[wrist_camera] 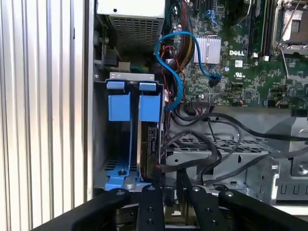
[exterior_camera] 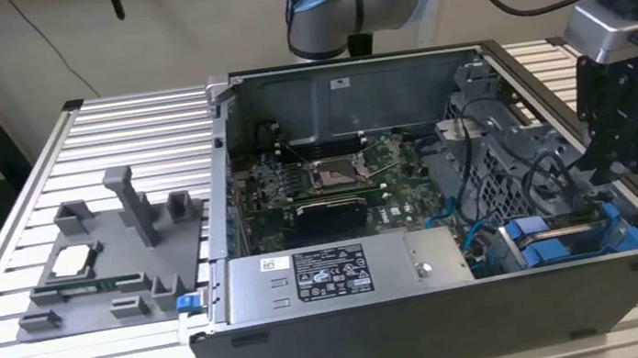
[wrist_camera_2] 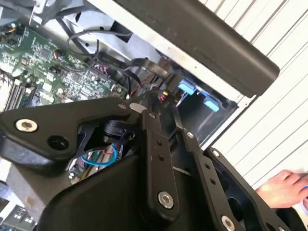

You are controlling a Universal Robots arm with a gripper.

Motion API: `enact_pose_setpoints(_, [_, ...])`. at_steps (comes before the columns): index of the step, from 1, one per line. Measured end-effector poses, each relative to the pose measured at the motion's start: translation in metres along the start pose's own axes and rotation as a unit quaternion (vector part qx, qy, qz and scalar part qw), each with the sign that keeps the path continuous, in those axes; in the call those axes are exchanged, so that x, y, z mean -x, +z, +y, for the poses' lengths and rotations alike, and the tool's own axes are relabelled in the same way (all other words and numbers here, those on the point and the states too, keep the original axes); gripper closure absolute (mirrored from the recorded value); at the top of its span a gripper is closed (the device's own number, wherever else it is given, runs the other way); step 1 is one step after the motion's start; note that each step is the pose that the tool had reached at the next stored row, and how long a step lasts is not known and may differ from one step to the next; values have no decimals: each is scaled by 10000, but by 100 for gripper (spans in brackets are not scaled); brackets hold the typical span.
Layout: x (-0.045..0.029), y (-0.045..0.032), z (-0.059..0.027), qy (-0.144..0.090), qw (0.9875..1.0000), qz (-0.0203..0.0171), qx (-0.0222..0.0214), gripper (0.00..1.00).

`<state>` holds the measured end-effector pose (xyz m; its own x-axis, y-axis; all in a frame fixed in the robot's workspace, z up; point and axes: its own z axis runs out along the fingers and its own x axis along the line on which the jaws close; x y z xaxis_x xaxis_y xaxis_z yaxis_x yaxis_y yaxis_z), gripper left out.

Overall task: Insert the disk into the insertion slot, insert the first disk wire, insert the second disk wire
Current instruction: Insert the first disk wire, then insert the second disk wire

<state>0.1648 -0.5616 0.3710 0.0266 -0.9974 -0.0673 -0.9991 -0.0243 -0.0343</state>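
So the disk (wrist_camera: pixel 146 144) is down in the insertion slot (wrist_camera: pixel 102 139), with the gripper (wrist_camera: pixel 169 180) sitting right at its near end.

Exterior view: the gripper (exterior_camera: pixel 599 168) hangs over the corner of the open PC case (exterior_camera: pixel 438 330) on the exterior view's right, with the disk (exterior_camera: pixel 575 221) on edge just below it. Second wrist view: the gripper (wrist_camera_2: pixel 144 107) points into a bunch of black wires (wrist_camera_2: pixel 144 67) beside the blue tabs (wrist_camera_2: pixel 187 89), and a person's hand (wrist_camera_2: pixel 284 187) rests outside the case. The gripper is part open. First wrist view: the disk's long axis runs straight from the blue tabs (wrist_camera: pixel 149 106) toward the gripper, so I'd say the move comes in along that line, with the black wires (wrist_camera: pixel 207 144) just beside it.
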Motion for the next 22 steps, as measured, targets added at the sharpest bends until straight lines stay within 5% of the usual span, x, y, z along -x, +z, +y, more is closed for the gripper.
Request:
enact_pose_setpoints(13, [-5, 6, -276, -40, 9999, -4, 164, 73])
enact_pose_setpoints(15, [-4, 8, -310, -33, 9997, -1, 256, 73])
enact_pose_setpoints(19, [-5, 10, -370, -13, 9985, -4, 552, 73])
enact_pose_setpoints(22, [-6, 12, -421, -8, 9979, -7, 640, 73])
